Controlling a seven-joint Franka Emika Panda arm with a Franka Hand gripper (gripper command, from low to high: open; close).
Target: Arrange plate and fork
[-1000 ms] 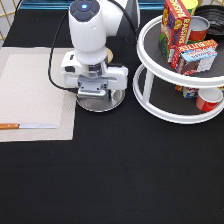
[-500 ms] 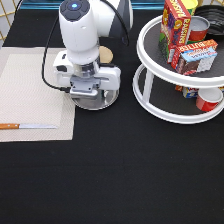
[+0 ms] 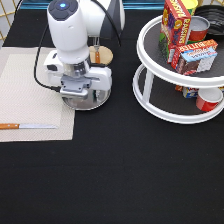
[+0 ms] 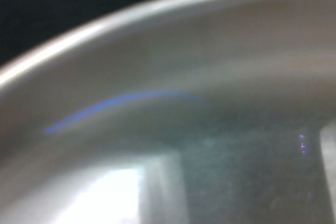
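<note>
Plate [image 3: 85, 100] is covered by gripper [image 3: 80, 94] at placemat's [image 3: 30, 100] 3 o'clock edge; finger state cannot be told. Fork [image 3: 96, 54] lies at 1 o'clock on coaster [image 3: 105, 55].

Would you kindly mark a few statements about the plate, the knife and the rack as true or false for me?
1. The tool is low over the plate. True; its wrist view is filled by shiny plate metal.
2. The plate lies wholly on the black table. False; it overlaps the right edge of the beige placemat in the exterior view.
3. A knife with a wooden handle lies on the placemat near its bottom edge. True.
4. The plate stands on the two-tier rack. False; the rack holds boxes and cans, at the exterior view's right.
5. A wooden disc sits just behind the arm. True.
</note>
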